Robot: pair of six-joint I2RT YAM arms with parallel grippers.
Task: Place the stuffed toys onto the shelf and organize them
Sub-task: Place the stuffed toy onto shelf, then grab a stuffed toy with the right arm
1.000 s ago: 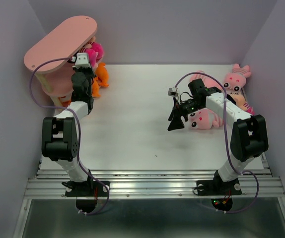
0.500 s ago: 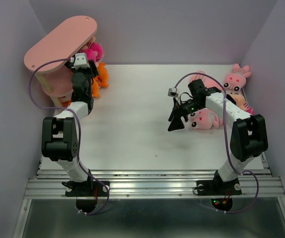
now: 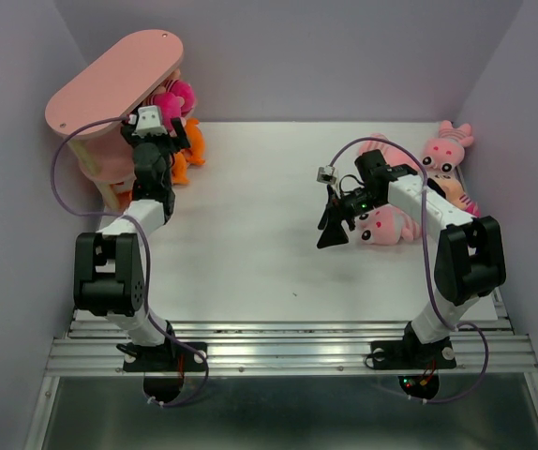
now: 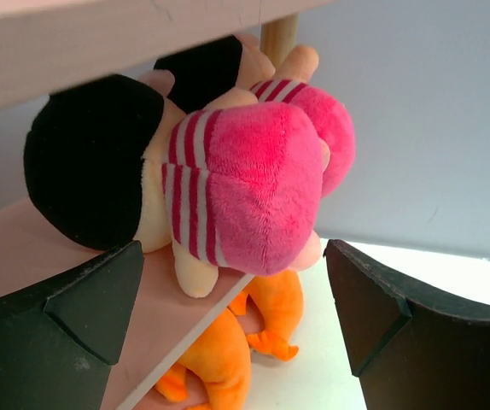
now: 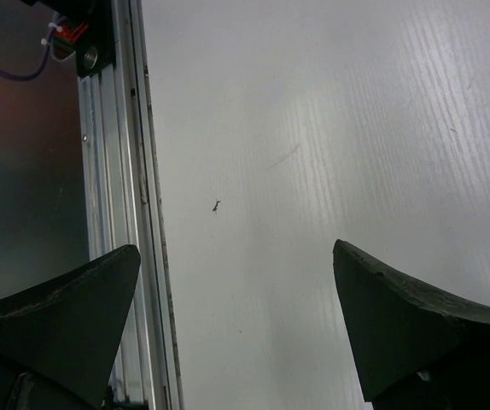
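Observation:
The pink shelf (image 3: 114, 80) stands at the far left. A doll with black hair and magenta striped clothes (image 4: 236, 171) lies on its middle board (image 4: 49, 256), partly over the edge. A second doll (image 4: 207, 68) lies behind it. Orange toys (image 4: 219, 359) sit on the level below. My left gripper (image 4: 235, 260) is open just in front of the doll, one finger on either side, not touching it. My right gripper (image 3: 330, 230) hangs open over bare table, nothing between its fingers (image 5: 399, 316). Pink striped toys (image 3: 386, 225) (image 3: 447, 148) lie at the right.
The magenta doll (image 3: 177, 97) and an orange toy (image 3: 189, 141) stick out of the shelf's right side. Another doll (image 3: 456, 192) lies partly under my right arm. An aluminium rail (image 5: 134, 213) runs along the table's near edge. Walls close in on three sides.
My left gripper has opened and let go of the magenta doll, which stays on the middle board. The left wrist has drawn back slightly. The right arm has not moved.

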